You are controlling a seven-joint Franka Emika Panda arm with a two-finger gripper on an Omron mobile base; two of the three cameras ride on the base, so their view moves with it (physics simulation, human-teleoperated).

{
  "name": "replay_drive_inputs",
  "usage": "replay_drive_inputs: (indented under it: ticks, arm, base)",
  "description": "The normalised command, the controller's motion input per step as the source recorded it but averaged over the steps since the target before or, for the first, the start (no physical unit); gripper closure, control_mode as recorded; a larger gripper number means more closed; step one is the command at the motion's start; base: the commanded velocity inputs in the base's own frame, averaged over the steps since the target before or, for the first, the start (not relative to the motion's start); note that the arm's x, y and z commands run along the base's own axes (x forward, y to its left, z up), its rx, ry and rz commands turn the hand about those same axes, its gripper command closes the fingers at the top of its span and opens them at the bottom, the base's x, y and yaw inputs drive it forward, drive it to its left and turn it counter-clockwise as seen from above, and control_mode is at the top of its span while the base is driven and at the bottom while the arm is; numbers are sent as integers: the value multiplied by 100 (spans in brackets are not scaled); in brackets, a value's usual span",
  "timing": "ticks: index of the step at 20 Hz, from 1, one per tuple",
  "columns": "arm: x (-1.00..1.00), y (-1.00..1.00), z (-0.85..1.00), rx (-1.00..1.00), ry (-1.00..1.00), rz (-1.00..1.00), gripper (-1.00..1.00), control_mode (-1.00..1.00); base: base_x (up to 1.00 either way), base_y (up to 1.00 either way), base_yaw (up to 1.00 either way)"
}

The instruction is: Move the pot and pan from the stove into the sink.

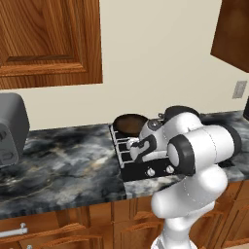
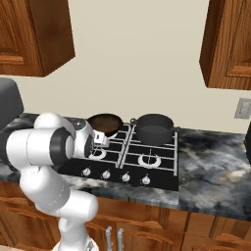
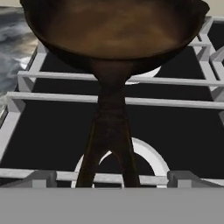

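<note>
The pan [image 3: 113,30], a shallow skillet with a brown inside, sits on the rear left burner of the stove [image 2: 162,169]. Its long handle [image 3: 109,144] runs straight down the middle of the hand view to the bottom edge. My gripper [image 2: 102,140] hovers low over the front left burner, right at the handle's end; its fingers are open, one on either side of the handle. The pot [image 2: 155,128], dark with two loop handles, stands on the rear right burner. From the left base view, the pan [image 1: 129,123] shows behind my hand [image 1: 134,145]. The sink is out of view.
A grey appliance [image 1: 10,129] stands on the marbled counter [image 1: 63,165] left of the stove. Wooden wall cabinets [image 1: 48,39] hang overhead. A wall outlet [image 2: 242,108] is at the right. Silver knobs [image 2: 125,176] line the stove's front.
</note>
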Motion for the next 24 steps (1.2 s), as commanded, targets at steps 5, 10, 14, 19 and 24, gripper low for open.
replay_drive_inputs:
  ticks: [5,10,14,19,24]
  arm:
    - [21,0,-10,0,0,0,-100,-100]
    - [27,0,-12,0,0,0,-100,-100]
    - [10,0,-5,0,0,0,100,-100]
    - [0,0,1,0,0,0,100,-100]
    - [0,-5,29,2,0,0,100,-100]
  base:
    - [0,0,0]
    - [0,0,0]
    - [0,0,0]
    - [0,0,0]
    - [0,0,0]
